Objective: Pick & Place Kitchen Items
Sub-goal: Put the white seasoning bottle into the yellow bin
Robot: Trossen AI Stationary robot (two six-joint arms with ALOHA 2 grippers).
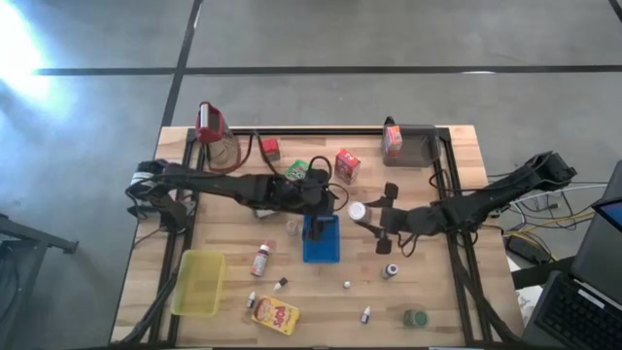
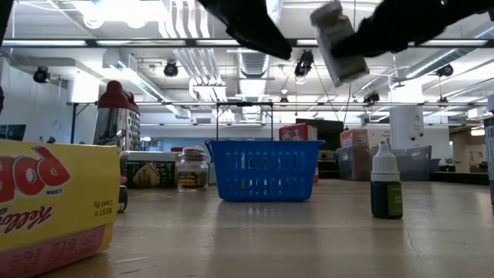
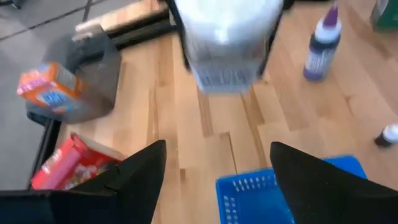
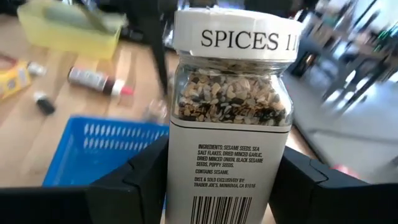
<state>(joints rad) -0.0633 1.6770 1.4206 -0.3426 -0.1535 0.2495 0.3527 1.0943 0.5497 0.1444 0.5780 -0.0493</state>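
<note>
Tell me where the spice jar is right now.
The spice jar is clamped in the right gripper, held in the air just right of the blue tray near the table's middle. The left gripper is over the tray's far end, facing it.

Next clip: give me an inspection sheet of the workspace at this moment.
Surface: wooden table, intact.
Job's things: spice jar held aloft; small bottles and cartons scattered; blue tray at centre.
Clutter: yellow bin, jug with red top.
Grippers: right gripper shut on spice jar; left gripper open above the blue tray.
Cables: bundle off the table's right edge.
Surroundings: concrete floor, laptop at right.
</note>
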